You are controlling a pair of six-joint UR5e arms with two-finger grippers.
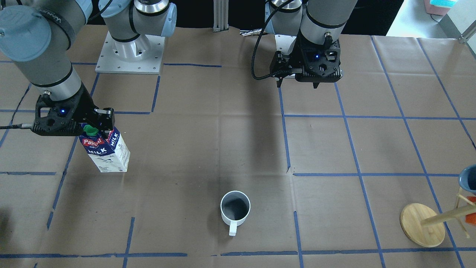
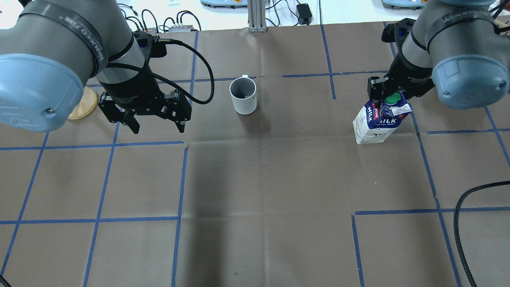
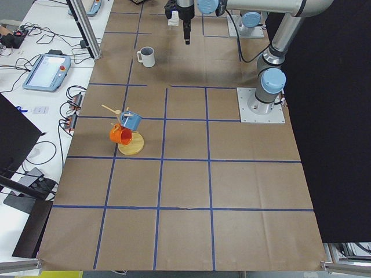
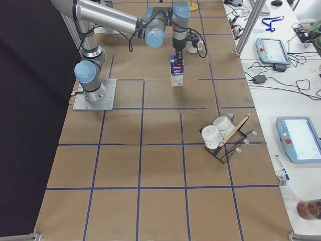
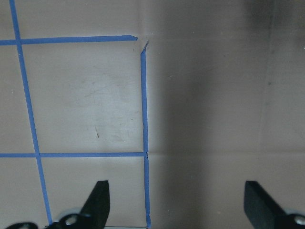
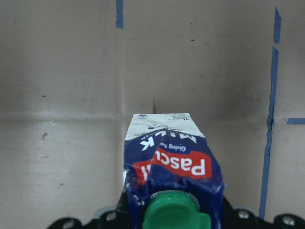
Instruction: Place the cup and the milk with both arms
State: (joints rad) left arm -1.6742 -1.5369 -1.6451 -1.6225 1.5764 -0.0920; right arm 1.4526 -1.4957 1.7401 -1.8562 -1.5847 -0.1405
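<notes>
The milk (image 1: 106, 150) is a blue and white carton with a green cap, held upright at the robot's right side. My right gripper (image 1: 92, 128) is shut on its gable top, also in the overhead view (image 2: 392, 95). The right wrist view looks down on the carton (image 6: 171, 164). Its base hangs clear of the table. The cup (image 1: 235, 209), a white mug with a grey inside, stands alone mid-table, handle pointing away from the robot; it also shows in the overhead view (image 2: 243, 95). My left gripper (image 2: 158, 128) is open and empty above bare paper, left of the cup.
A wooden mug tree (image 1: 422, 225) with a blue and an orange mug stands beyond my left gripper at the table's edge. A rack with white cups (image 4: 220, 138) stands far off on the robot's right end. Blue tape lines grid the brown paper.
</notes>
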